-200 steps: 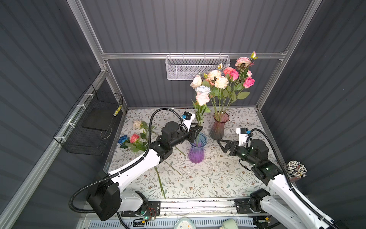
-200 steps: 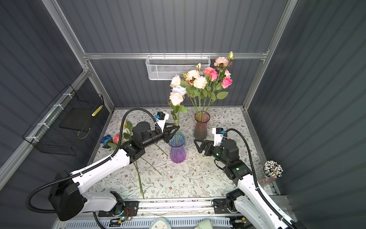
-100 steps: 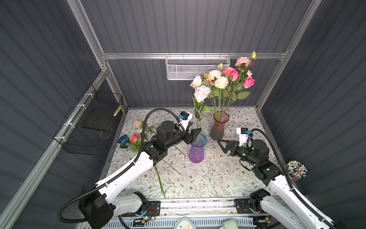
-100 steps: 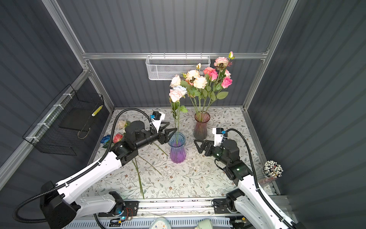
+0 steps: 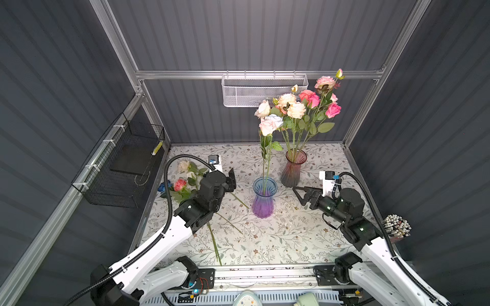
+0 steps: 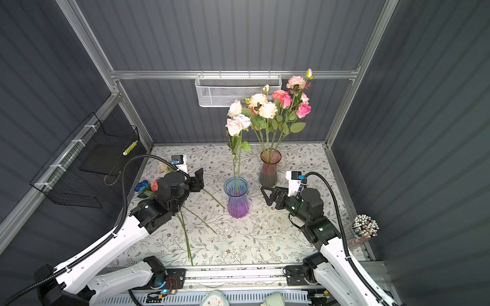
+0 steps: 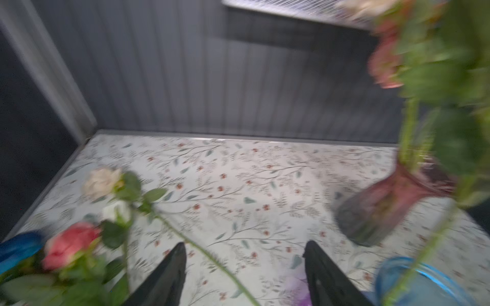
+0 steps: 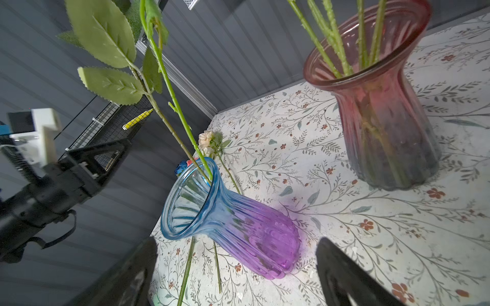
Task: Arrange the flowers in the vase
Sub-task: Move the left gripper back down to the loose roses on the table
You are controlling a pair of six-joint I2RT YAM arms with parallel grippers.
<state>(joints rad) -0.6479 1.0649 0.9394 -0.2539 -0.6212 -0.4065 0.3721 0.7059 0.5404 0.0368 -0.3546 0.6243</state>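
A booth with dark grey ribbed walls and a metal frame encloses a tabletop [image 5: 265, 238] printed with small leaves and flowers. A white mesh basket [image 5: 265, 90] hangs on the far wall and a black wire basket [image 5: 124, 169] on the left wall.

In the middle of the table a blue-and-purple vase [image 5: 263, 197] stands upright. It holds two roses [image 5: 268, 124], pale pink and white, whose long stems lean against the far side of its rim. Just beyond it, to the right, a red vase [image 5: 293, 169] holds a bunch of roses [image 5: 305, 106] in cream, pink and coral.

More loose roses [image 5: 183, 182] lie flat at the far left of the table: cream, white, coral and one deep blue. Their stems run toward the near edge, passing under the left arm.

The left gripper [image 5: 230, 181] hangs over those stems, left of the blue-and-purple vase and apart from it. Its jaws are spread and hold nothing.

The right gripper [image 5: 298, 196] points at the blue-and-purple vase from the right, near it but not touching. Its jaws are spread wide and empty.
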